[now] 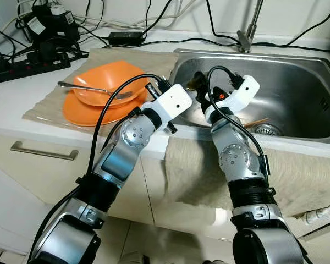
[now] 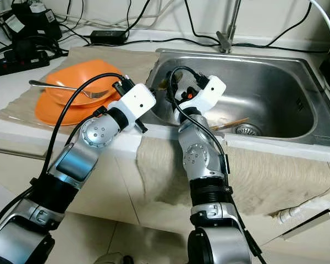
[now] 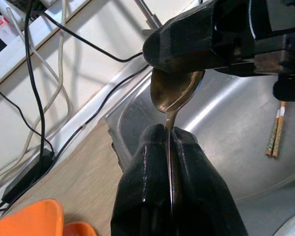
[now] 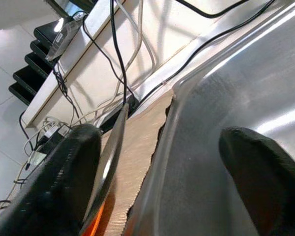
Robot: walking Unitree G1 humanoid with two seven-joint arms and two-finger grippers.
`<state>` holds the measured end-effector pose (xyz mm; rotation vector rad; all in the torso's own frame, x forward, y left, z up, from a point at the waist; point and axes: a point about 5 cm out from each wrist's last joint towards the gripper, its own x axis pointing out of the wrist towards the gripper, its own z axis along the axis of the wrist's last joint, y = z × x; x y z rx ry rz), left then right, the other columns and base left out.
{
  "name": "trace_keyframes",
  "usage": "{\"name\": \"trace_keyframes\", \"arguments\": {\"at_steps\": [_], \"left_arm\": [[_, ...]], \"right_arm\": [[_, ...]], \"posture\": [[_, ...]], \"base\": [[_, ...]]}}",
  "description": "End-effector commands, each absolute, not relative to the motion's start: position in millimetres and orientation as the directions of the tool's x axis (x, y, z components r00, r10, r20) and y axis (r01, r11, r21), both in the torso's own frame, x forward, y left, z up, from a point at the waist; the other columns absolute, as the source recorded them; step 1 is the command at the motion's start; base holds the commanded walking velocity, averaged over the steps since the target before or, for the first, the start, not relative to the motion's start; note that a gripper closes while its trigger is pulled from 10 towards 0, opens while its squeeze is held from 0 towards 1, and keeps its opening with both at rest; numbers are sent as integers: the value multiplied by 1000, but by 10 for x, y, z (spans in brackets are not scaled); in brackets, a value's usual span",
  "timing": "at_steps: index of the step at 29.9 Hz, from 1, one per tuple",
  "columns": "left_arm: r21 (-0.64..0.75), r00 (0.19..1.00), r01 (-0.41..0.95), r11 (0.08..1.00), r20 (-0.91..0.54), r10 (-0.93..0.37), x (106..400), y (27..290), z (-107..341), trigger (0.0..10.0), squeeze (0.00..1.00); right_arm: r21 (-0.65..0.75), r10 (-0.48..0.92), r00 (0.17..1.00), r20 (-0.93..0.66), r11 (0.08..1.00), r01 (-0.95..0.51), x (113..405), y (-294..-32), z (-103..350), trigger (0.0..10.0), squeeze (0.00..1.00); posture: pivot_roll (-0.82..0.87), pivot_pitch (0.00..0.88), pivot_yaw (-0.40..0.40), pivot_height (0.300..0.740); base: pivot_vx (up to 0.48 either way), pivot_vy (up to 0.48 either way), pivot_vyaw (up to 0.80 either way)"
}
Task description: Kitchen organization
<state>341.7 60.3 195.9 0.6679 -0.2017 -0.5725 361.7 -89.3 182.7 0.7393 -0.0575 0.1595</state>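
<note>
Both grippers over my steel sink (image 1: 297, 88): left gripper (image 3: 171, 135) clamps brown metal spoon (image 3: 174, 91); right gripper (image 4: 162, 147) spread, empty.

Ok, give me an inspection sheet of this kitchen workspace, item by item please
Surface: white counter with a beige mat beside a steel sink.
Job's things: orange bowl on an orange plate, a fork resting in the bowl; a spoon at the sink's edge; chopsticks in the sink by the drain.
Clutter: cloth draped over the counter front.
Grippers: left gripper shut on the spoon's handle; right gripper open, one finger against that spoon.
Cables: black leads, power strip and adapters along the back wall.
Surroundings: faucet, drawer handle.
</note>
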Motion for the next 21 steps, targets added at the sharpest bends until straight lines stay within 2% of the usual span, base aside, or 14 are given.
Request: {"name": "trace_keyframes", "arguments": {"at_steps": [1, 21], "left_arm": [[632, 826, 419, 652, 33, -563, 3409, 630, 2044, 0, 0], [621, 827, 428, 656, 25, -562, 3417, 624, 2028, 0, 0]], "right_arm": [[709, 121, 985, 127, 683, -175, 3648, -746, 1939, 0, 0], [673, 145, 983, 111, 717, -182, 3622, -694, 1861, 0, 0]], "posture": [[73, 12, 66, 740], [67, 18, 64, 740]], "base": [[0, 0, 0], [0, 0, 0]]}}
